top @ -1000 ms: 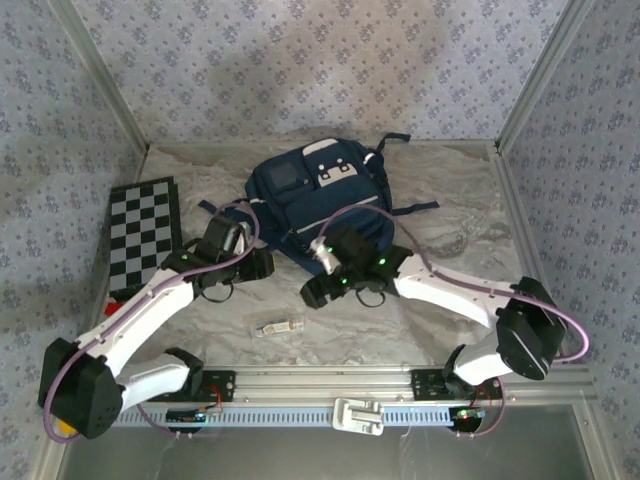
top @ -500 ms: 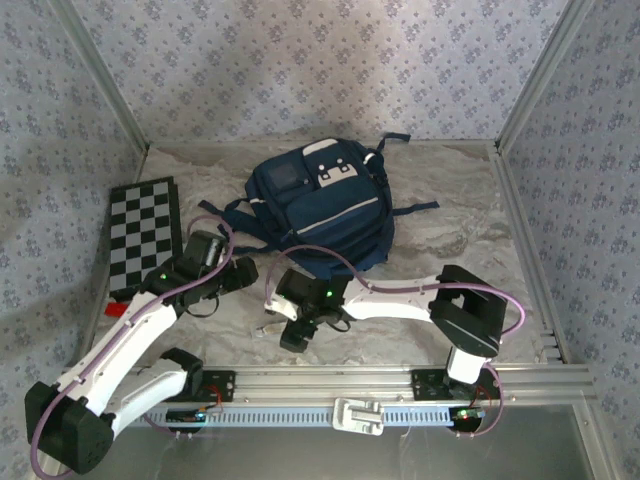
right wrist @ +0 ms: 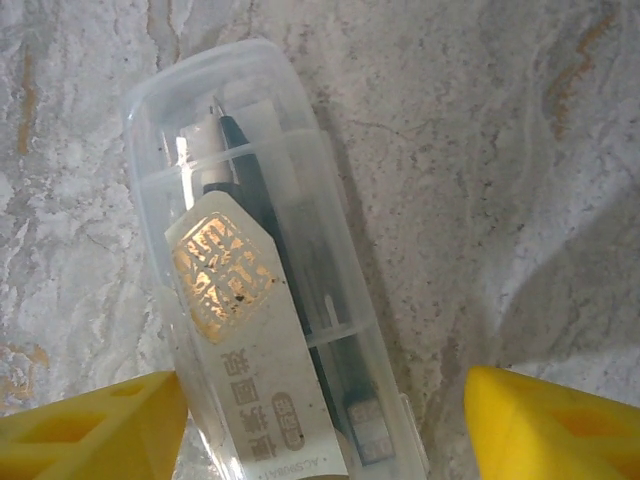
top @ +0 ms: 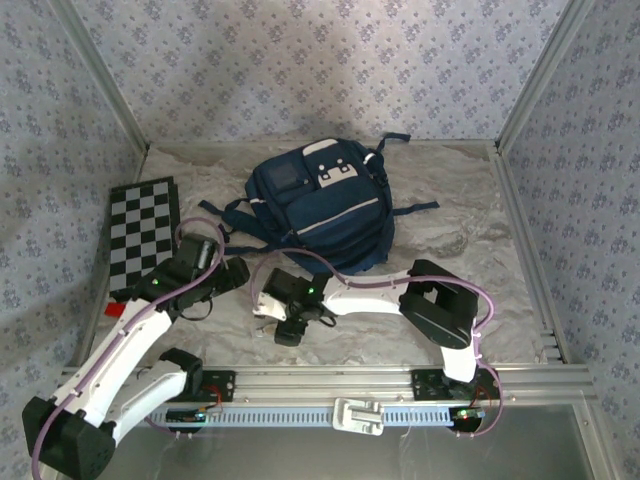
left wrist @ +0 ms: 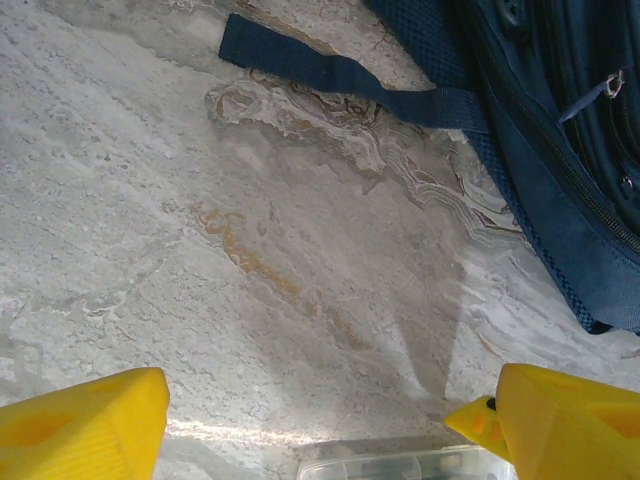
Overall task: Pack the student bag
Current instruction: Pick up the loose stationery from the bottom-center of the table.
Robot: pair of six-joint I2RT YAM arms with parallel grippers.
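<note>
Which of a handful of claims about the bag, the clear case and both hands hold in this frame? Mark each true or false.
1. The right hand is open, its fingers either side of the clear case. True.
2. The clear case is inside the student bag. False: it lies on the table in front of the bag.
3. The left hand grips a bag strap. False: it is open and empty, and the strap lies apart from it on the table.
4. A checkerboard lies left of the bag. True.

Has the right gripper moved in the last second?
Yes. The right gripper pulled back from the large navy blue fabric backpack toward the near rail, now straddling a clear plastic pen case.
</note>
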